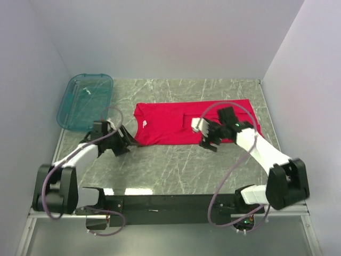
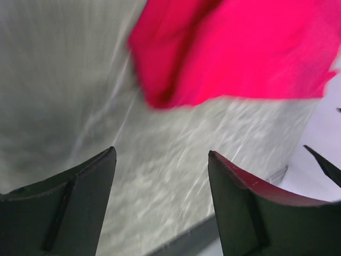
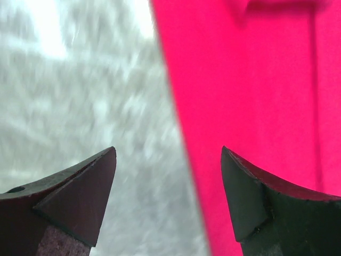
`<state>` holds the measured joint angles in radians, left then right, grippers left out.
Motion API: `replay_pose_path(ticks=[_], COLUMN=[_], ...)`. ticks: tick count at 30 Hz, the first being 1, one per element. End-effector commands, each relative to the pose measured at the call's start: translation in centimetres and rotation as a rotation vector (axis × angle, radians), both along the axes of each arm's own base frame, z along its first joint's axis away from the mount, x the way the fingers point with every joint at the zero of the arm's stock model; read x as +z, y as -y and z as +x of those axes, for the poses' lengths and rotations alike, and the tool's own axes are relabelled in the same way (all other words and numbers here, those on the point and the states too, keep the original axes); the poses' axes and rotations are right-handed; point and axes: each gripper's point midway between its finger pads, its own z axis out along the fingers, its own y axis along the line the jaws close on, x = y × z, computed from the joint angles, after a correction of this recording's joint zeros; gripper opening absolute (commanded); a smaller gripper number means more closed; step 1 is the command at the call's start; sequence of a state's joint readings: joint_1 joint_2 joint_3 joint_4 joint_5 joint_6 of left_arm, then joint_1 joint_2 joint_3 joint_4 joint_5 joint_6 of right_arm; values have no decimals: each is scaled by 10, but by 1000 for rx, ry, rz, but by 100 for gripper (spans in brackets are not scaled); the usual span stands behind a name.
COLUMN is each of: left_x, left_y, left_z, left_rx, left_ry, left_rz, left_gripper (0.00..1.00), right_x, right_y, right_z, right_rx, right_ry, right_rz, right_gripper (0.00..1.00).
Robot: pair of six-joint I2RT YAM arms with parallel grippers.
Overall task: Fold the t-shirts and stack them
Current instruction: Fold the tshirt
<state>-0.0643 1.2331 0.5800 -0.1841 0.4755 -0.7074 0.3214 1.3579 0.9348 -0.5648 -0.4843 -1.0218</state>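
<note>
1. The red shirt [image 1: 170, 122] lies flat on the grey, marble-veined bench [image 1: 176, 170], roughly midway across. It appears part-folded into a long band, with the white label [image 1: 144, 124] at its left end.
2. Your left pincer [image 1: 126, 141] stands open and empty, low over bare stone just beside the shirt's near-left corner. Your right pincer [image 1: 204, 134] is also open and empty, and it straddles the near edge with one jaw over stone and the other over cloth.
3. Risk: if you close the right pincer here, it may catch only the top layer. The fold would then peel apart when you lift.
4. Risk: the left corner curls up slightly in the wrist view. A shallow bite there could slip off, or it could drag the whole shirt across the smooth bench and skew the band.
5. Risk: if the two arms lift unevenly, the next fold will likely land crooked.
6. The shirt is soft matte cotton, limp, and creases readily. The bench is hard with a slight sheen and probably offers little friction.
7. The teal tub [image 1: 85, 101] is translucent rigid plastic with rounded corners. It sits at the far left, apart from the shirt.
</note>
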Motion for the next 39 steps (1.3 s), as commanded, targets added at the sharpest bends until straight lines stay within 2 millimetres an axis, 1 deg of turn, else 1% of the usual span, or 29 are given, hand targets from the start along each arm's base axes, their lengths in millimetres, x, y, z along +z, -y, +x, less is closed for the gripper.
replay_pose_path(ticks=[1,2,3,4,5,7,9,10,11,13,14,15,17,19,23,24,26,27,28,29,30,31,32,33,35,36,37,38,39], left_x=[-2,-8,-11,-14,-21,-28,-36,-40,-49,-52,-59,-58,-64,-64,-60,-57,-62,-57,-60,-61,-53,-54,-51,-38,-28,-13,-8,5,13], left_y=[36,41,49,48,52,51,52,47,45,43,41,41,37,33,19,11,-4,-12,-25,-32,-37,-47,-51,-51,-44,-38,-34,-22,-17], left_z=[-5,-5,-7,-1,-2,1,6,11,11,20,23,29,34,40,42,48,49,57,59,62,73,78,84,99,113,127,132,139,142], left_rx=[3,33,30,70,97,144,201,252,280,315,344,356,393,419,442,464,457,468,463,463,441,450,447,437,354,329,291,247,227], left_ry=[-67,-107,-122,-122,-156,-164,-188,-198,-232,-234,-248,-241,-248,-250,-235,-211,-217,-196,-202,-203,-173,-184,-175,-138,-99,-58,-38,-4,19], left_rz=[-110,-114,-99,-71,-65,-50,-62,-53,-37,-30,-22,-26,-6,17,101,138,215,243,292,314,336,350,357,350,336,312,306,260,237], left_gripper=[75,75,75,75,76,76,76,75,74,72,71,68,57,46,40,40,34,31,27,26,24,23,23,23,26,29,38,43,49], right_x=[6,6,8,7,8,5,3,5,6,6,7,5,4,2,3,3,3,3,3,3,2,2,0,-2,-8,-14,-19,-29,-34], right_y=[22,30,48,57,67,95,110,122,126,133,135,134,133,131,132,132,132,131,131,130,129,130,129,128,124,120,112,107,104], right_z=[-8,-9,-6,-9,-9,-10,-13,-13,-14,-19,-20,-24,-26,-29,-30,-30,-29,-31,-30,-30,-32,-32,-33,-36,-41,-51,-56,-64,-63], right_rx=[58,32,-24,-49,-74,-154,-186,-228,-234,-258,-261,-261,-260,-259,-265,-266,-268,-265,-259,-250,-246,-241,-223,-213,-146,-115,-63,-11,14], right_ry=[139,142,146,143,152,157,155,156,156,138,139,131,130,133,144,144,140,133,133,138,127,128,130,118,109,72,58,39,48], right_rz=[27,28,32,33,31,13,-1,7,15,41,46,52,63,70,77,78,82,86,87,84,88,85,78,77,63,63,52,36,10], right_gripper=[86,86,86,85,85,85,85,85,85,84,84,84,84,84,84,84,84,84,83,83,83,83,83,82,82,83,83,83,83])
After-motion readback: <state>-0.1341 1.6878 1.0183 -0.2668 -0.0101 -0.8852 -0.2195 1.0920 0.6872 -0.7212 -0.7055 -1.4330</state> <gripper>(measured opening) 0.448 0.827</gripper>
